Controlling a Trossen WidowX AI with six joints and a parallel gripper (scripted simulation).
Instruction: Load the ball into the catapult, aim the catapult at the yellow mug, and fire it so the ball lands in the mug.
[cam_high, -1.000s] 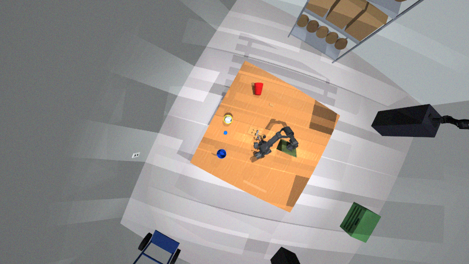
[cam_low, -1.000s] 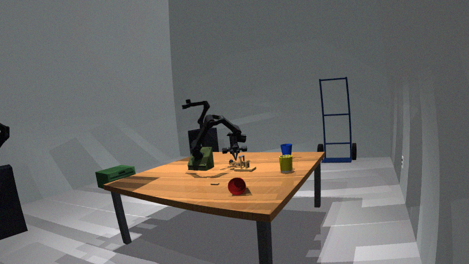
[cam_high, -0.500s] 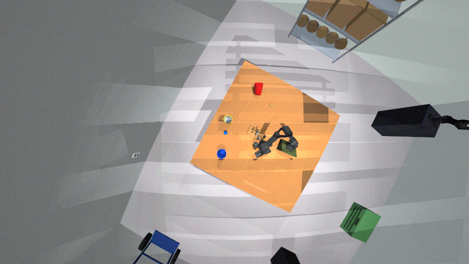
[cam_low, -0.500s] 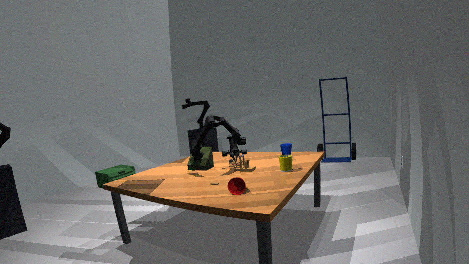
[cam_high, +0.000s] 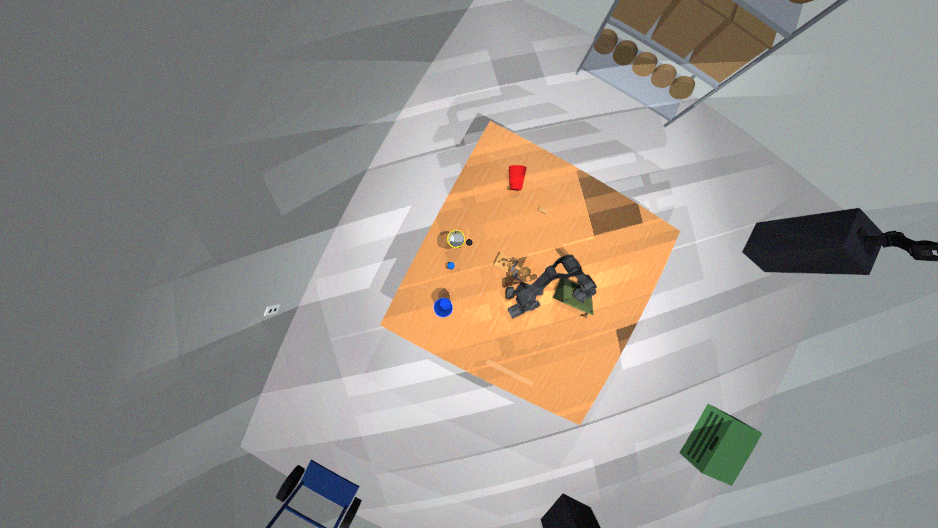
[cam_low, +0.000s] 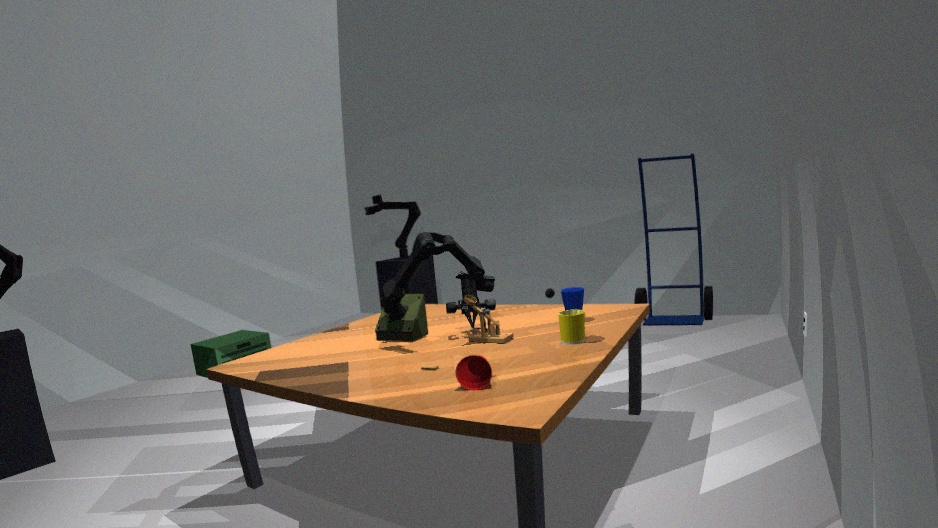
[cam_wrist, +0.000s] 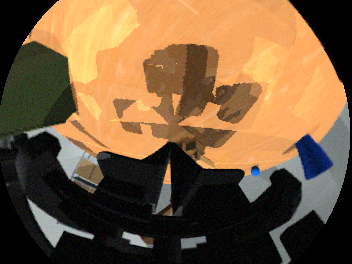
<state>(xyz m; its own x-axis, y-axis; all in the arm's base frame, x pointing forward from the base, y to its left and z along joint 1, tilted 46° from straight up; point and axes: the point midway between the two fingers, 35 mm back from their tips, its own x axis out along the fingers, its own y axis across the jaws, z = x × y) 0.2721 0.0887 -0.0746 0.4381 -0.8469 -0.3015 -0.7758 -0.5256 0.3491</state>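
Note:
The wooden catapult (cam_high: 510, 267) (cam_low: 487, 329) stands near the middle of the orange table (cam_high: 557, 367) (cam_low: 393, 393), with its arm raised. My gripper (cam_high: 515, 288) (cam_low: 471, 305) (cam_wrist: 171, 144) is shut and empty, right at the top of the catapult. A small black ball (cam_high: 468, 242) (cam_low: 550, 293) is in the air, close beside the yellow mug (cam_high: 456, 238) (cam_low: 571, 326), which stands upright near the table's edge. The wrist view shows mostly table and shadows.
A blue cup (cam_high: 443, 306) (cam_low: 572, 298) (cam_wrist: 312, 156) stands behind the mug. A small blue ball (cam_high: 450, 265) (cam_wrist: 255, 171) lies between them. A red cup (cam_high: 517, 177) (cam_low: 473, 372) lies on its side. The arm's green base (cam_high: 569, 296) (cam_low: 401, 318) stands to the left of the catapult. A hand truck (cam_low: 669, 242) stands on the floor.

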